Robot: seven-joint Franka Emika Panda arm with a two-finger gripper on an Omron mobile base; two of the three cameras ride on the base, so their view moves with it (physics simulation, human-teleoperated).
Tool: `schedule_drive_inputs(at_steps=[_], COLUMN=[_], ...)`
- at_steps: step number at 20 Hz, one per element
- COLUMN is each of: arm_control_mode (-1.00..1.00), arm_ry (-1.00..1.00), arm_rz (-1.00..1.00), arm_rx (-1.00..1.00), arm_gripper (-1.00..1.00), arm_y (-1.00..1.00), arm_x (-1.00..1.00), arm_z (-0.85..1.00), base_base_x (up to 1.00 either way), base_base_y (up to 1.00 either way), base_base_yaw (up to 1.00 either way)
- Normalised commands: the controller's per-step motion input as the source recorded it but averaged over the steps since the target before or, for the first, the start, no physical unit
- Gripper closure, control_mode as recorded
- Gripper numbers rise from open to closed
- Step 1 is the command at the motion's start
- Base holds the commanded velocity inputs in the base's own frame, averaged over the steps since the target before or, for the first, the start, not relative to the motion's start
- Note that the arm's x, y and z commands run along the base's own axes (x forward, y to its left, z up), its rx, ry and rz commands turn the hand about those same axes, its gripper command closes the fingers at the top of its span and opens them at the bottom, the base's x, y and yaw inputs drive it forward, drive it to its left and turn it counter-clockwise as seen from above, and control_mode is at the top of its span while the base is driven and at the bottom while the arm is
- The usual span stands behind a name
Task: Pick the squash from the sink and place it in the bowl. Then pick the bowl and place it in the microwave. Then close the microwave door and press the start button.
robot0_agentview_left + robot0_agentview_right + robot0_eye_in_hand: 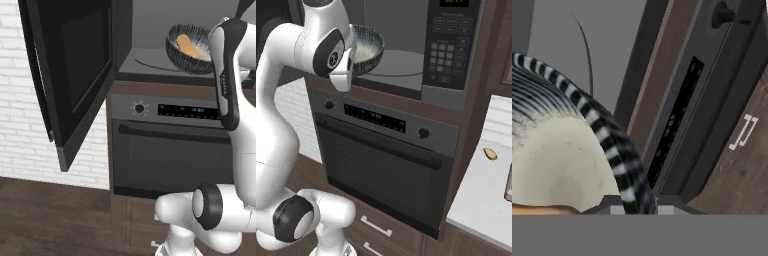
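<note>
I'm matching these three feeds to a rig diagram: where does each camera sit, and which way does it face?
Left base view: behind the arm's left, facing the open microwave door and the oven; the arm rises at right.
Right base view: behind its right, facing the microwave keypad and oven; the arm rises at left.
Hand view: on the hand, looking along the gripper over the bowl rim, down at the oven.
Both base views share the bowl at the microwave's mouth; the left shows the squash inside it.

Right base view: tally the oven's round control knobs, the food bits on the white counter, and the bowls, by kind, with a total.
Round dark oven knobs: 2
Small yellow food piece on the white counter: 1
Dark streaked round bowl with pale inside: 1
Total: 4
</note>
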Motion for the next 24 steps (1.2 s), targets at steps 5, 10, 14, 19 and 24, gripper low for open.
schedule_drive_inputs(at_steps=[5, 10, 14, 19, 24], arm_control_mode=[-1.00, -1.00, -1.00, -1.00, -1.00], arm_ry=[0.00, 0.00, 0.00, 0.07, 0.12], arm_rz=[-0.02, -0.05, -0.02, 0.00, 0.00], arm_rx=[0.00, 0.00, 0.00, 0.00, 0.00], arm_gripper=[1.00, 1.00, 1.00, 1.00, 1.00], arm_y=[-0.14, -0.02, -0.08, -0.08, -0.07], arm_x=[0.90, 0.86, 0.74, 0.52, 0.29], arm_z=[-0.02, -0.15, -0.11, -0.12, -0.22], base_base_x=[0.00, 0.00, 0.00, 0.00, 0.00], base_base_y=[0.00, 0.00, 0.00, 0.00, 0.00], base_base_yaw=[0.00, 0.00, 0.00, 0.00, 0.00])
